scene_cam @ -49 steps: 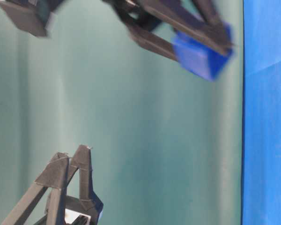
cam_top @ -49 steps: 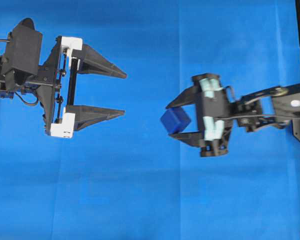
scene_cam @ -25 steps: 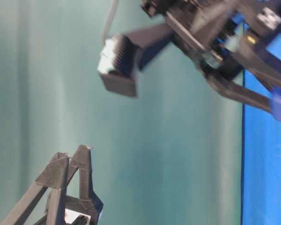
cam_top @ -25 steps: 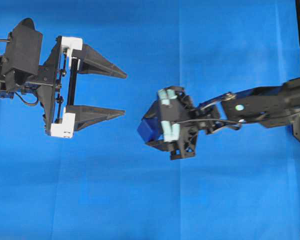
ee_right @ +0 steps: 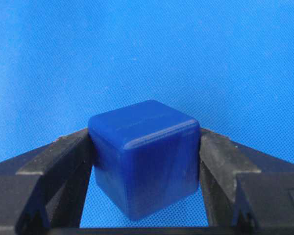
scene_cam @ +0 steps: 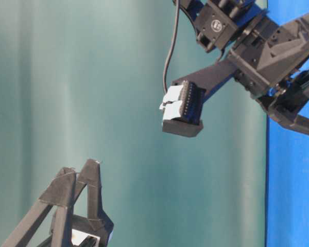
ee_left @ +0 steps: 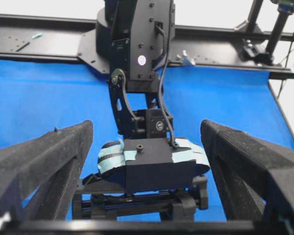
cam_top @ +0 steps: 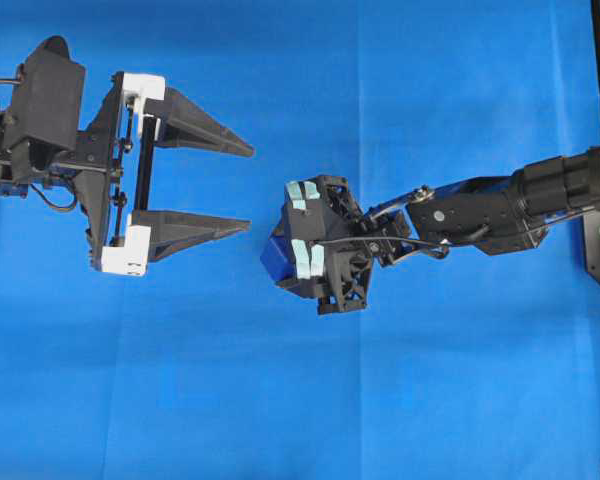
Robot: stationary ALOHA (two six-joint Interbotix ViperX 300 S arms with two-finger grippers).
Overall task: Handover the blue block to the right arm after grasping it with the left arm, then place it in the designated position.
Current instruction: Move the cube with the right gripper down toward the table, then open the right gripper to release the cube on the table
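Dark-blue, the blue block is sitting pinched between the right hand fingers above the cloth, needing a gentle, level lowering, while the left hand is gaping empty.

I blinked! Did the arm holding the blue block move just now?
Yes. In the overhead view the right gripper carried the blue block leftward, closer to the left gripper, which stayed put.

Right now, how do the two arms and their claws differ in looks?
Left claw: pointed black fingers on white plastic mounts, exposed black cables behind. Right claw: all-black, pale mint-grey tape strips on its body, a thin cable along the black right arm.
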